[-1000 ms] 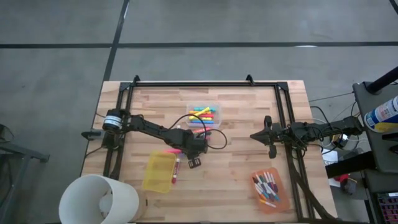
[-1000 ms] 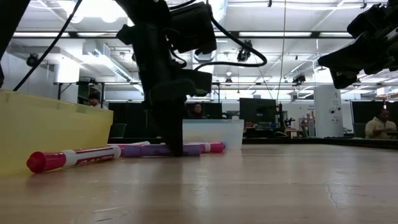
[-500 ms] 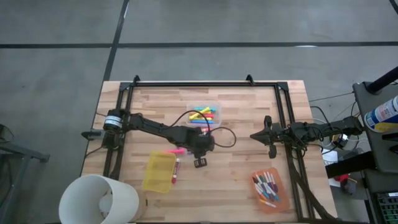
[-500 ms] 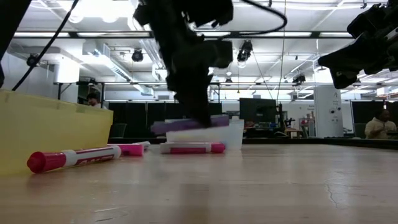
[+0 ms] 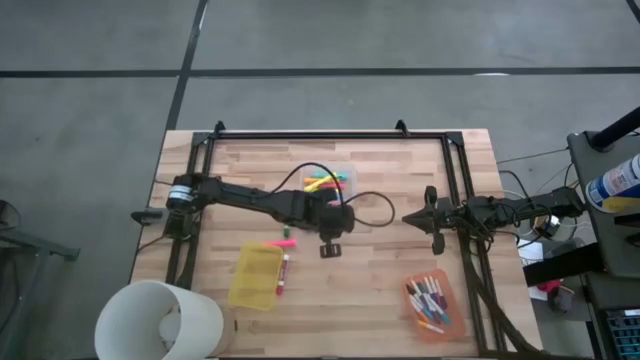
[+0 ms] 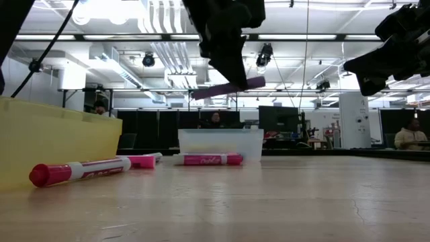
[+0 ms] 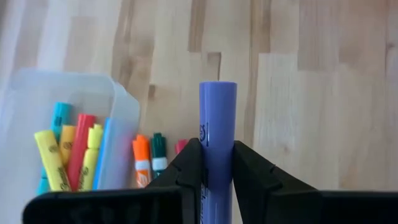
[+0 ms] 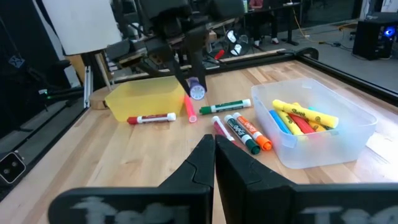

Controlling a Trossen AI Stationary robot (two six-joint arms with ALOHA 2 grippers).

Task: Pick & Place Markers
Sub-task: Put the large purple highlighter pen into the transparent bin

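One purple marker (image 7: 217, 134), three bins.

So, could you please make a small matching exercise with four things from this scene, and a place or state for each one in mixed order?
Things:
1. purple marker
2. clear bin
3. orange bin
4. right gripper

Places or states:
A. waits shut, holds nothing
B. near the table's front right corner, full of thin markers
C. lifted above the table between the left gripper fingers
D. holds yellow, red and blue markers

Pairs: 1-C, 2-D, 3-B, 4-A
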